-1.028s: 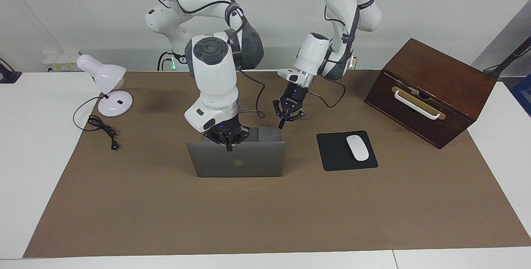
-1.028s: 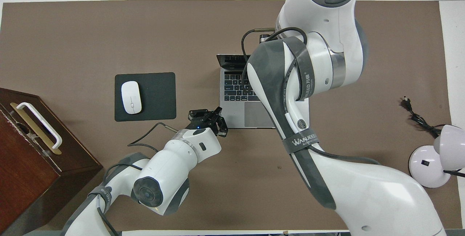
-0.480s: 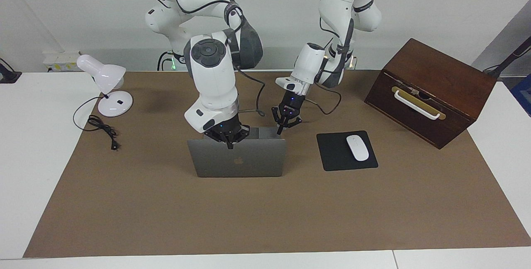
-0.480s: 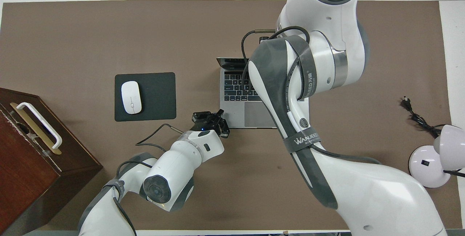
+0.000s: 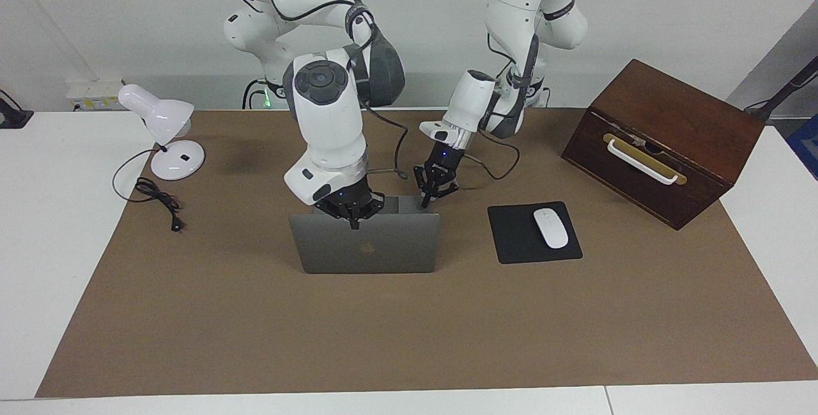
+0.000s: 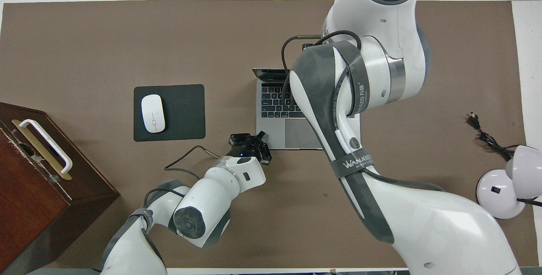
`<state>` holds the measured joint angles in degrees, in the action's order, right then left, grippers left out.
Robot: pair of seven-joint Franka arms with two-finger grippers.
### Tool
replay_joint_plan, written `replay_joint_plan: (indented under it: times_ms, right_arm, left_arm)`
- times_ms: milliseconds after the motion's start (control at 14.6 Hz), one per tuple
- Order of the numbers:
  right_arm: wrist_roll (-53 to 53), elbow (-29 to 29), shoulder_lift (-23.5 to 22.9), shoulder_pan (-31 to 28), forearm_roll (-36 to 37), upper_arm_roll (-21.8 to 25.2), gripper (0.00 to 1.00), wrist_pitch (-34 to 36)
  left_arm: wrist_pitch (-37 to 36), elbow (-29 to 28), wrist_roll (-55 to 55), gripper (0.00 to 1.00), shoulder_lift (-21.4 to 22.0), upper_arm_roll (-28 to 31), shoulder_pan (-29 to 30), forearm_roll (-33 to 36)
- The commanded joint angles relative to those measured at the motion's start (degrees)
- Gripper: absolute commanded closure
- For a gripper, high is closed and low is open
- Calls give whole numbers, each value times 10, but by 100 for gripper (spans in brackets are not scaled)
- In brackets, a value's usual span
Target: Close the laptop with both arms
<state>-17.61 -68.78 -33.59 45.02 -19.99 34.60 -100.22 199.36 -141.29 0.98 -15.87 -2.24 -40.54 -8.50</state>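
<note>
The silver-grey laptop (image 5: 396, 249) stands open in the middle of the mat, with its lid almost upright and the apple logo facing away from the robots. My right gripper (image 5: 353, 224) is shut, its tip resting on the lid's top edge near the middle. My left gripper (image 5: 423, 204) is shut and down at the corner of the laptop's base nearest the left arm. In the overhead view the keyboard and palm rest of the laptop (image 6: 273, 133) show. The left gripper (image 6: 262, 134) is over that corner, and the right arm hides its own gripper.
A black mousepad (image 5: 511, 239) with a white mouse (image 5: 550, 227) lies beside the laptop toward the left arm's end. A brown wooden box (image 5: 671, 127) with a white handle stands past it. A white desk lamp (image 5: 167, 140) and its cord (image 5: 156, 201) are at the right arm's end.
The left gripper has come down and sideways to the corner of the laptop's base. The lid has tipped slightly toward the robots under the right gripper, which has kept its place on the top edge.
</note>
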Motion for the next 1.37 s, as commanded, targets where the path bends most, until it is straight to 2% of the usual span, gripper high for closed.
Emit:
replay_joint_plan:
  times_ms: [0,685,891,1302]
  right_arm:
    - [-1,15,-8,-3,-26,7,100,18]
    - [1,13,-5,-8,-52,8,100,35]
    - [1,12,-3,-12,-76,10,100,68]
    - [1,-35,12,-10,-100,16,100,78]
  left_arm:
    - [13,0,27,100,-7,9,-11,-5]
    - [13,-18,74,100,-8,9,-12,-5]
    - [13,-28,79,100,-10,9,-12,-5]
    - [13,-35,78,100,-15,8,-12,-5]
